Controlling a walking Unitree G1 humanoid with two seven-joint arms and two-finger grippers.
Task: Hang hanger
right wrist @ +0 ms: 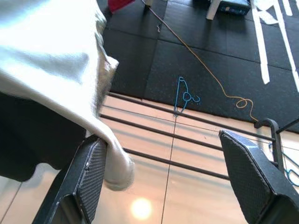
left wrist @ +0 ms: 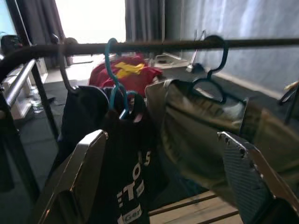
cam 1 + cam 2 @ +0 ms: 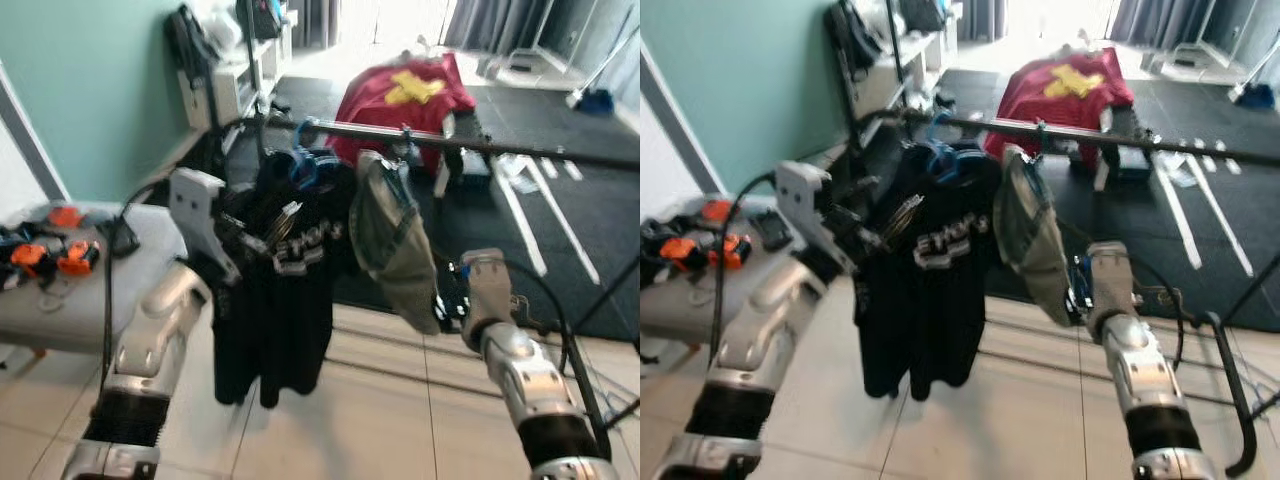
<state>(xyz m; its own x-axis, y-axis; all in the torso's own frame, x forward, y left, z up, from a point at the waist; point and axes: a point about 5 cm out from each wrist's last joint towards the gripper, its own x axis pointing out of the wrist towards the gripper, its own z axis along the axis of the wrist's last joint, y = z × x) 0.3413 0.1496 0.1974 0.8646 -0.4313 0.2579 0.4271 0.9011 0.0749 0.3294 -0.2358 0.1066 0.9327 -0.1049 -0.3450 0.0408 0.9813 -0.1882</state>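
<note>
I am looking down at the clothes rail, which is carrying a black printed shirt on a blue hanger and, just beside it toward three o'clock, an olive garment on a dark teal hanger. My left gripper is hovering near the black shirt with its fingers spread wide apart, gripping nothing. My right gripper is sitting at four o'clock of the olive garment, fingers also apart and empty, its cloth brushing one finger. Another blue hanger is lying on the dark floor mat below. A red garment is lying at twelve o'clock beyond the rail.
</note>
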